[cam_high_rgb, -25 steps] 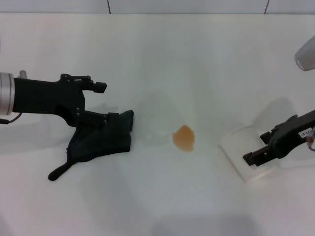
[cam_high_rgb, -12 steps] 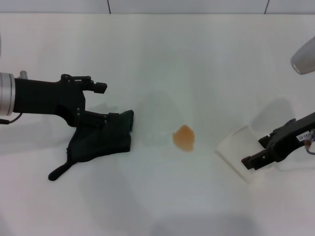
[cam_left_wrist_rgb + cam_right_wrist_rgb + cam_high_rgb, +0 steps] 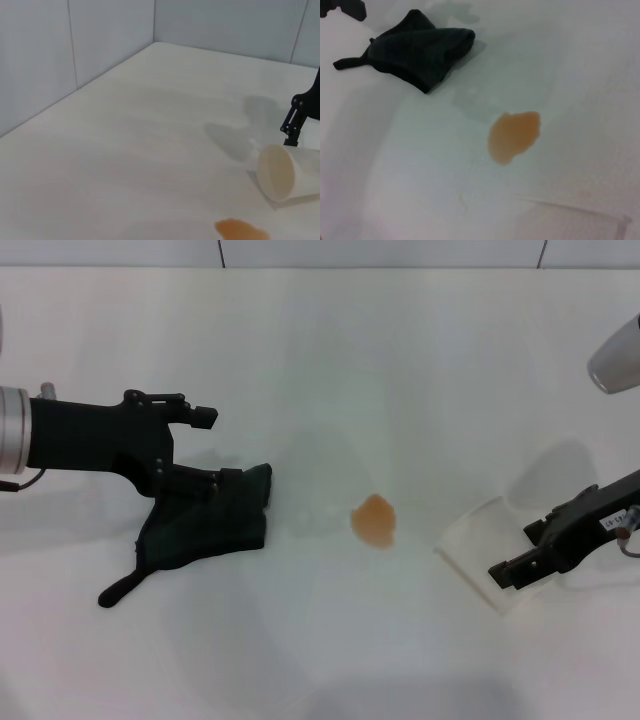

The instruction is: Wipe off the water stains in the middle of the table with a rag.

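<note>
Rag (image 3: 205, 525), dark green-black soft cloth with crumpled outline and a thin tail strip, lay on the smooth white surface (image 3: 330, 370), left of centre. Left pincer (image 3: 205, 447) stood spread wide, lower finger hovering over the rag, upper finger clear above it. Stain (image 3: 375, 520), translucent orange-tan oval blotch, sat mid-surface, apart from the rag. Right pincer (image 3: 508, 573) gripped a white paper cup (image 3: 485, 552) tipped on its side; contents couldn't be told.

Bare table (image 3: 320, 390) between rag (image 3: 205, 525) and stain (image 3: 374, 521); tipped cup (image 3: 485, 550) beyond
</note>
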